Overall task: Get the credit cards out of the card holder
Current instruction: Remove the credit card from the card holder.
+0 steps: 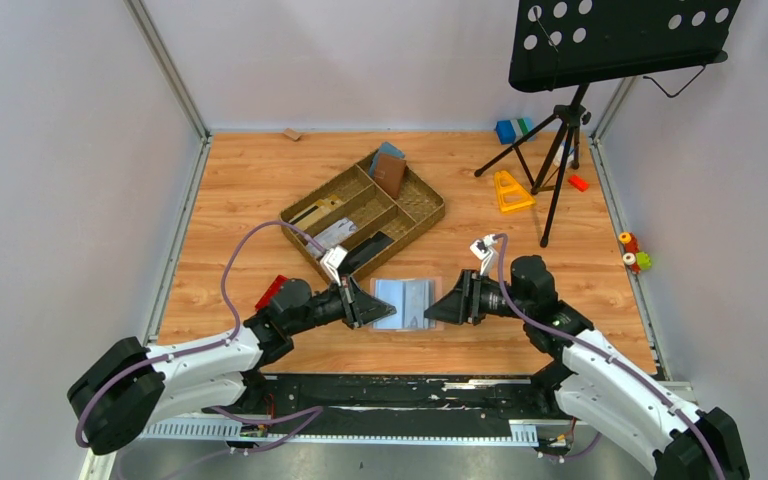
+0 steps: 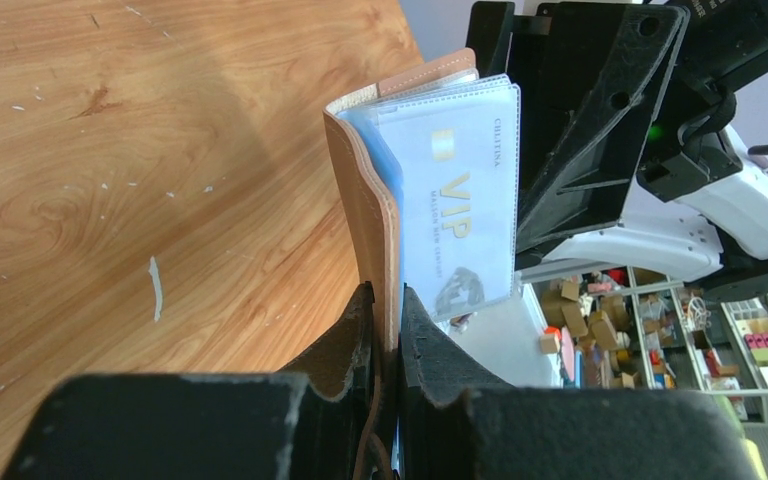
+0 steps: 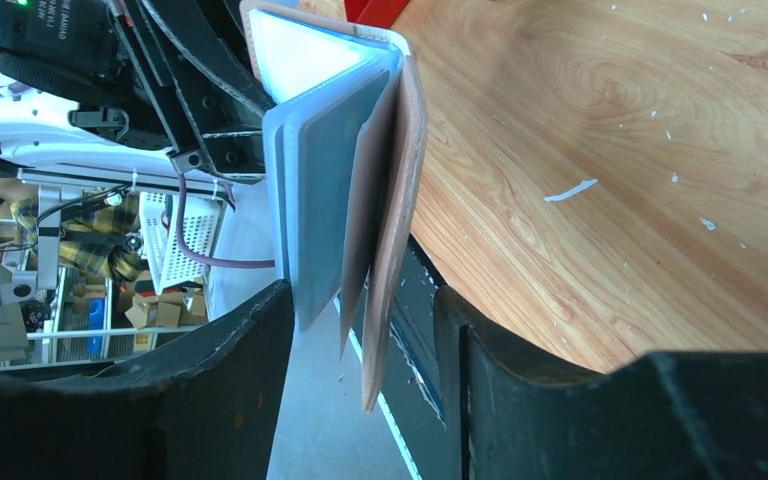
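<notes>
The card holder (image 1: 405,303) is spread open between my two grippers near the table's front edge, with its blue-grey inside and clear sleeves facing up. My left gripper (image 1: 372,305) is shut on its tan left cover (image 2: 370,210). A white VIP card (image 2: 460,190) sits in a clear sleeve just beyond my left gripper (image 2: 388,300). My right gripper (image 1: 438,305) is open. Its fingers stand on either side of the holder's right edge (image 3: 400,170) without touching it, as the right wrist view of the gripper (image 3: 360,320) shows.
A tan compartment tray (image 1: 438,212) stands behind, holding a reddish-brown and a blue wallet (image 1: 390,170) and other items. A red block (image 1: 272,292) lies by the left arm. A music stand tripod (image 1: 560,130), a yellow triangle (image 1: 511,190) and small toys (image 1: 635,250) are at the back right.
</notes>
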Tool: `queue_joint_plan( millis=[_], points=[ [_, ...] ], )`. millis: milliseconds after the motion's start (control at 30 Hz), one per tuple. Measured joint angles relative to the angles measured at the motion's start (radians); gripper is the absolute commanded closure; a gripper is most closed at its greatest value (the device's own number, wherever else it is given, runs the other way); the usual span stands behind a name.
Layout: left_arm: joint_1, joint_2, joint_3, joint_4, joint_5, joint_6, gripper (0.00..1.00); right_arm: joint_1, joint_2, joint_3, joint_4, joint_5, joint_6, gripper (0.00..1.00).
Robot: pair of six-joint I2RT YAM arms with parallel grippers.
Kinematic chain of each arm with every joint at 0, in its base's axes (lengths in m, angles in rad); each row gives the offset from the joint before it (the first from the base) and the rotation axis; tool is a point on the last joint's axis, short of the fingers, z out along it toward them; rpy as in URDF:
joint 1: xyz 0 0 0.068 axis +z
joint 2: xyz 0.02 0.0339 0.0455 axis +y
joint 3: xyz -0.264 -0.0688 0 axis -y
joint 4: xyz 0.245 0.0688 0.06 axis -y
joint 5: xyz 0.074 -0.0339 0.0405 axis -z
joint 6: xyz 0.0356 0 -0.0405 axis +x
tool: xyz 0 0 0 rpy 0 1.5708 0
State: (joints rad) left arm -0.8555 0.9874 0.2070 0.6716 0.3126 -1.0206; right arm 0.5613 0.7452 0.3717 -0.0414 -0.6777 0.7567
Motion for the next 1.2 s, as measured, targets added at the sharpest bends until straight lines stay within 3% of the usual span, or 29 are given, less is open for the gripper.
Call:
queue_joint_plan(
  millis=[67, 267, 433, 533, 700, 933, 1067, 1200],
  points=[
    [-0.001, 0.000, 0.005, -0.013, 0.000, 0.006, 1.00, 0.000, 0.013, 0.000, 0.000, 0.002, 0.000, 0.44],
    [-0.002, 0.000, 0.018, -0.067, -0.007, 0.035, 1.00, 0.000, 0.056, 0.000, -0.014, 0.019, -0.003, 0.65],
    [-0.012, -0.009, 0.048, -0.117, -0.007, 0.060, 1.00, 0.000, 0.072, 0.000, -0.042, 0.058, -0.006, 0.65],
    [-0.014, -0.027, 0.054, -0.130, -0.007, 0.067, 1.00, 0.000, 0.079, 0.000, -0.043, 0.060, -0.005, 0.61],
    [-0.014, -0.032, 0.058, -0.129, -0.002, 0.069, 1.00, 0.000, 0.095, -0.006, 0.040, 0.027, 0.025, 0.59],
    [-0.014, -0.039, 0.058, -0.119, 0.012, 0.058, 1.00, 0.000, 0.125, -0.014, 0.114, 0.003, 0.055, 0.75],
    [-0.014, -0.069, 0.058, -0.131, 0.006, 0.052, 1.00, 0.000, 0.129, -0.021, 0.163, -0.013, 0.075, 0.99],
    [-0.013, -0.113, 0.047, -0.149, -0.005, 0.030, 1.00, 0.000, 0.128, -0.041, 0.232, -0.029, 0.096, 1.00]
  ],
)
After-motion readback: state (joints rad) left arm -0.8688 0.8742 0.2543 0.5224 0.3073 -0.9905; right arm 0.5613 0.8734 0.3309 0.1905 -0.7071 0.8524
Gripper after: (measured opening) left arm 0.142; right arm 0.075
